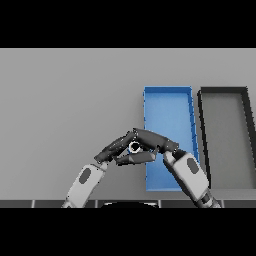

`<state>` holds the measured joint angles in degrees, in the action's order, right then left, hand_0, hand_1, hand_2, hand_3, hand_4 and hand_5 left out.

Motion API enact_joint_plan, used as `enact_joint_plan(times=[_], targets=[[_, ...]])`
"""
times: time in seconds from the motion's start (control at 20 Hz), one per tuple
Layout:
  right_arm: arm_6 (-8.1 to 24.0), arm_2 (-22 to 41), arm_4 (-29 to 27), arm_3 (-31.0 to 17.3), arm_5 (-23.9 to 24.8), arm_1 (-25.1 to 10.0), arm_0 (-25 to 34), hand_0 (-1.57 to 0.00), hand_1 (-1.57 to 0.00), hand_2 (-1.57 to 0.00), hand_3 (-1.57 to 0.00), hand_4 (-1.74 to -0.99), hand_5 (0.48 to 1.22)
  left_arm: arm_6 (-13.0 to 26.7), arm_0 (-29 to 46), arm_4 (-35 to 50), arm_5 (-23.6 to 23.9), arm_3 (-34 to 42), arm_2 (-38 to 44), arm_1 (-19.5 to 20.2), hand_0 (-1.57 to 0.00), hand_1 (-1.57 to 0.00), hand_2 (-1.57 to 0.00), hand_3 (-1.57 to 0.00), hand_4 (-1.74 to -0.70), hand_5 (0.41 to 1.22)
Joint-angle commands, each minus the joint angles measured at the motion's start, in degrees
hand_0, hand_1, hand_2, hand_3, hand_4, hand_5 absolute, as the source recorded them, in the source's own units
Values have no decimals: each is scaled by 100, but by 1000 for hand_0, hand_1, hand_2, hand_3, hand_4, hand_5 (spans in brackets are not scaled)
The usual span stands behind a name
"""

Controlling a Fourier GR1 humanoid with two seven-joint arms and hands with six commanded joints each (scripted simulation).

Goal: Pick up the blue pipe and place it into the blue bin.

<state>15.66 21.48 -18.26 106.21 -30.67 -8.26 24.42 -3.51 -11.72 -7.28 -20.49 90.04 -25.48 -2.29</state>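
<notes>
The blue pipe is a short tube with its ring-shaped end facing up, just left of the blue bin. Both hands meet around it above the table. My left hand comes in from the lower left, its fingers and thumb curled round the pipe. My right hand comes in from the lower right across the blue bin, its fingers curled over the pipe from the far side. Most of the pipe's wall is hidden by the fingers.
A dark grey bin stands right of the blue bin, close beside it. My right forearm lies over the near part of the blue bin. Open grey table stretches to the left and far side.
</notes>
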Motion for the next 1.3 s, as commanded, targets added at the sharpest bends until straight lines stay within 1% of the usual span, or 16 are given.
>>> enact_joint_plan(times=[0.0, 0.1, 0.25, 0.4, 0.5, 0.55, 0.6, 0.65, 0.7, 0.8, 0.85, 0.95, 1.05, 1.15, 1.2, 1.25], targets=[[-20, -41, 5, 7, -11, 6, -23, -1560, -1560, -1560, -1556, -1497, 1206, 48, -9, -77, -83, 14, -10, 55, -940, -875, -855, -672, -1406, 1221], [92, -98, 16, -16, -82, 62, -6, -1564, -1564, -1564, -1561, -1498, 1211, -14, 60, -144, -310, -1, -21, 66, -601, -560, -547, -430, -1250, 1221], [204, -148, 124, 48, -49, 205, 2, -1567, -1568, -1568, -1566, -1498, 1216, 288, -113, -171, -451, -75, 133, 37, -307, -286, -279, -220, -1092, 984], [18, -171, 188, 123, -82, 260, -73, -1569, -1569, -1569, -1568, -1499, 1218, 715, -29, -96, -489, -40, 162, 50, -157, -146, -143, -112, -1011, 785], [-2, -168, 316, 49, -116, 302, -47, -1570, -1570, -1570, -1569, -1499, 1219, 548, -5, -192, -431, -131, 154, 68, -100, -93, -91, -71, -977, 682], [-44, -188, 339, 5, -142, 336, -38, -1570, -1570, -1570, -1570, -1499, 1220, 723, 1, -137, -415, -132, 185, 16, -80, -74, -73, -57, -975, 642], [-17, -147, 353, 34, -148, 394, -62, -1570, -1570, -1570, -1570, -1499, 1220, 748, 72, -128, -391, -156, 164, -33, -64, -59, -58, -45, -974, 607], [-96, -224, 298, 29, -182, 388, -89, -1570, -1570, -1570, -1570, -1499, 1220, 719, 73, -168, -342, -197, 171, -43, -51, -47, -46, -36, -973, 578], [-81, -268, 348, -30, -170, 426, -43, -1571, -1571, -1571, -1570, -1498, 1220, 740, 38, -187, -317, -234, 200, -26, -40, -38, -37, -29, -968, 557], [103, -414, 77, 62, -120, 505, 31, -1571, -1571, -1571, -1571, -1497, 1221, 880, 18, -150, -292, -227, 198, -82, -25, -24, -23, -18, -970, 531], [283, -526, -118, 60, -109, 520, 138, -1571, -1571, -1571, -1571, -1496, 1221, 821, 64, -169, -287, -165, 155, -55, -20, -19, -18, -14, -971, 519], [651, -758, -585, 71, -64, 504, 403, -1571, -1571, -1571, -1571, -1495, 1221, 926, 73, -186, -259, -175, 157, -34, -13, -12, -11, -9, -968, 501], [1135, -982, -1265, 214, 274, 422, 719, -1571, -1571, -1571, -1571, -1494, 1221, 956, 166, -190, -265, -135, 125, -14, -8, -7, -7, -5, -973, 489], [1359, -1265, -1720, 188, 596, 293, 1211, -1571, -1571, -1571, -1571, -1495, 1221, 1020, 145, -223, -257, -122, 109, -13, -5, -4, -4, -3, -965, 479], [1438, -1467, -2036, 115, 760, 199, 1493, -1571, -1571, -1571, -1571, -1496, 1221, 1070, 76, -233, -250, -202, 142, -25, -3, -3, -3, -2, -961, 475], [1468, -1591, -2181, 3, 901, 166, 1755, -1571, -1571, -1571, -1571, -1496, 1221, 1044, 42, -205, -284, -174, 188, 38, -3, -2, -2, -2, -956, 475]])
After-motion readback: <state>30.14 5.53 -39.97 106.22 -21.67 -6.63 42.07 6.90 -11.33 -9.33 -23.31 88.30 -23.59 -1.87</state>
